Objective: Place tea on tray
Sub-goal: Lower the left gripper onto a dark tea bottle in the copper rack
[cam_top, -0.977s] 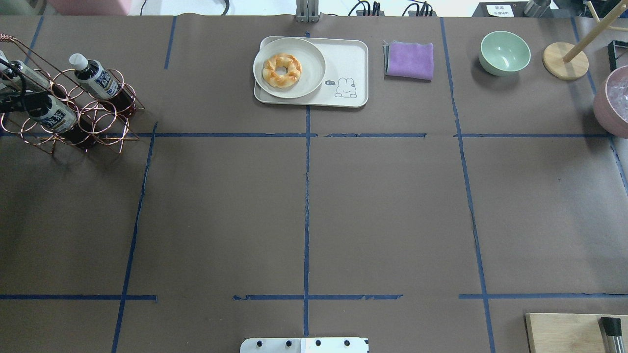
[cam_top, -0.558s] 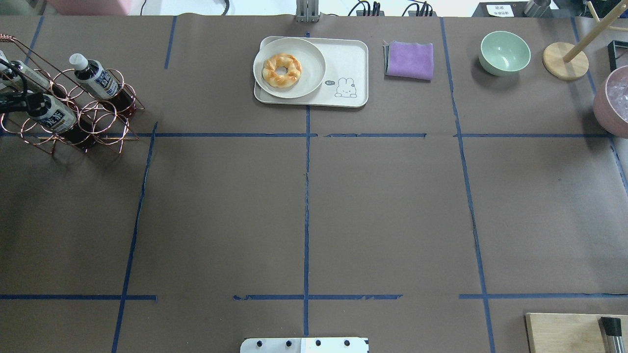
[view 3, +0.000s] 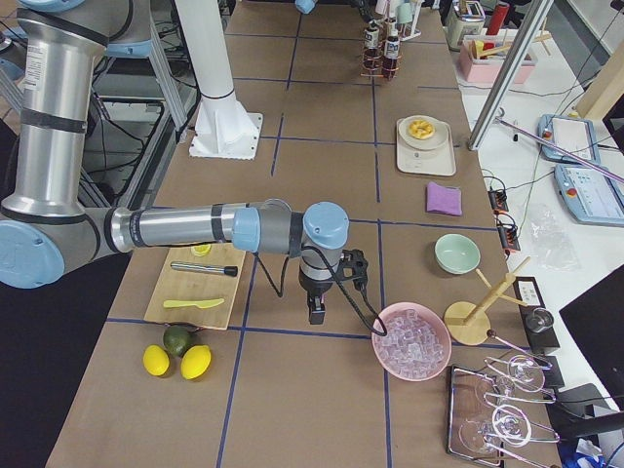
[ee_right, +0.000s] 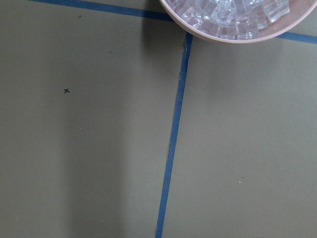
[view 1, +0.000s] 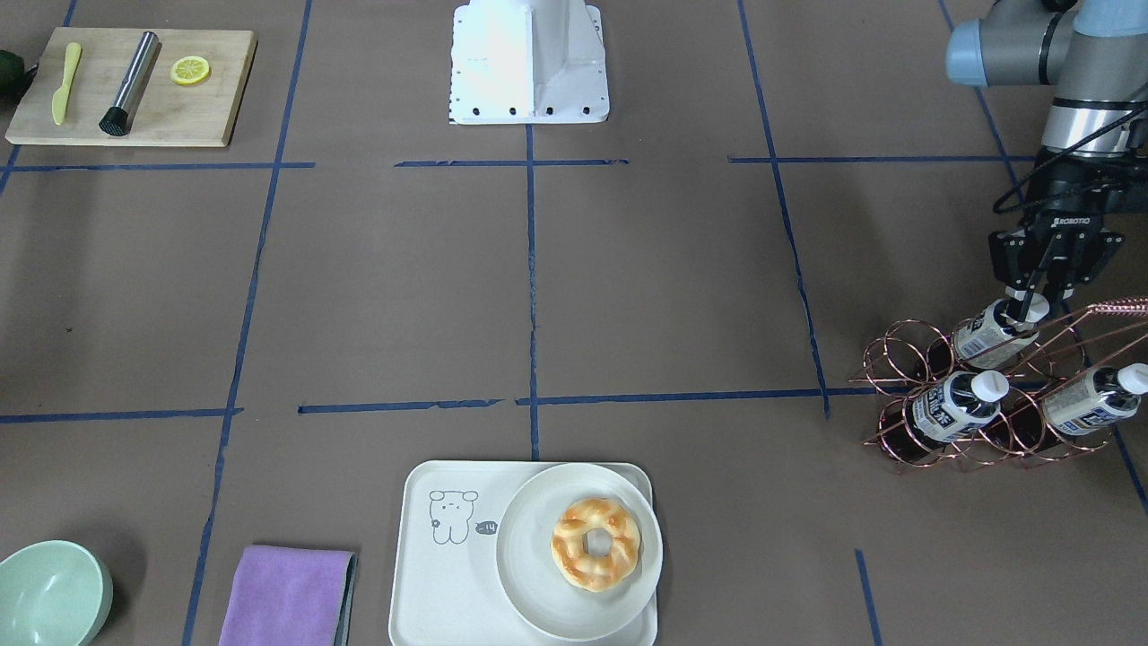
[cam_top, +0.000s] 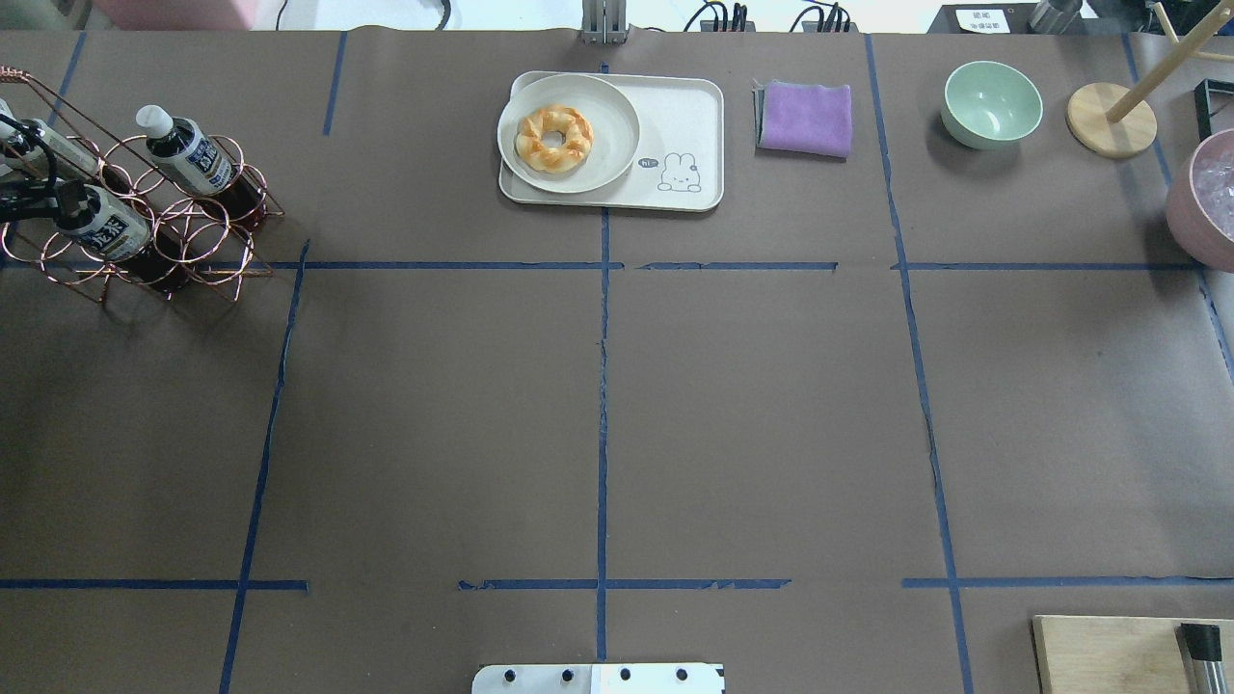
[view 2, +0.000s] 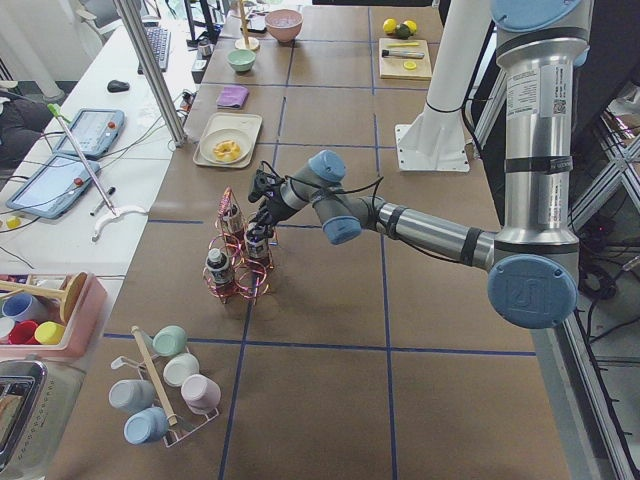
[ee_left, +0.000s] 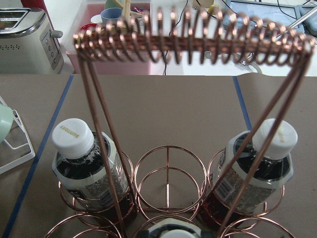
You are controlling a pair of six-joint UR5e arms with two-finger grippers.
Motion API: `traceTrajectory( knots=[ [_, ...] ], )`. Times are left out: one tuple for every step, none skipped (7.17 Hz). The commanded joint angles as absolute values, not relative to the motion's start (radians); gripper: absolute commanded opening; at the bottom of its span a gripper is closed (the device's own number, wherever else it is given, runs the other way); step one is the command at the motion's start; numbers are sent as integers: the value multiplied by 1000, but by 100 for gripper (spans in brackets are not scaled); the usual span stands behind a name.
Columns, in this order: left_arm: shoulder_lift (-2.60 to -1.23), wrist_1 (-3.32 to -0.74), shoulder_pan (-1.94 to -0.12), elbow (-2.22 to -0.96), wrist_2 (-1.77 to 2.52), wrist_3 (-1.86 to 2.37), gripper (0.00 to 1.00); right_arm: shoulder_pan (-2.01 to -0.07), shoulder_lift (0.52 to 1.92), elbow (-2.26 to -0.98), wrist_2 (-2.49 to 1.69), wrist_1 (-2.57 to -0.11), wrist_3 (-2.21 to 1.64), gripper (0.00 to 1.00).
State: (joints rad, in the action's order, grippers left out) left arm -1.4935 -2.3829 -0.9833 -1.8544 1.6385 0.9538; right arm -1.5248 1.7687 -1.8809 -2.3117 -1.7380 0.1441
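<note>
Left fingers (view 1: 1016, 301) straddle the cap of a tea (view 1: 991, 334) in the rack (view 1: 897, 431), clamped or not I cannot tell, right fingers (view 3: 316, 314) open and empty; the tray (view 1: 439, 574) holds none yet.

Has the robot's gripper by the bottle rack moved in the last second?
Hardly. In the overhead view the left gripper has stayed in place, relative to the copper rack.
</note>
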Motion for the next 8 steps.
traceTrajectory(
  knots=[
    [-1496, -2382, -992, -1877, 1678, 886, 0, -1525, 1769, -1881, -2312, -1738, 143, 100],
    [-1499, -2382, -1018, -1888, 1686, 862, 0, -1525, 1767, -1881, -2312, -1738, 143, 100],
    [-1506, -2381, -1052, -1890, 1712, 844, 0, -1525, 1767, -1879, -2312, -1738, 143, 100],
    [-1508, -2379, -1119, -1890, 1770, 841, 0, -1525, 1767, -1881, -2312, -1738, 143, 100],
    [-1515, -2376, -1173, -1891, 1831, 838, 0, -1525, 1767, -1881, -2312, -1738, 143, 100],
    [-1522, -2373, -1228, -1894, 1906, 801, 0, -1525, 1767, -1882, -2312, -1738, 143, 100],
    [-1522, -2356, -1261, -1919, 1978, 798, 0, -1525, 1767, -1884, -2312, -1738, 143, 100],
    [-1520, -2308, -1273, -1966, 2020, 798, 0, -1525, 1769, -1885, -2312, -1738, 143, 100]
  ],
)
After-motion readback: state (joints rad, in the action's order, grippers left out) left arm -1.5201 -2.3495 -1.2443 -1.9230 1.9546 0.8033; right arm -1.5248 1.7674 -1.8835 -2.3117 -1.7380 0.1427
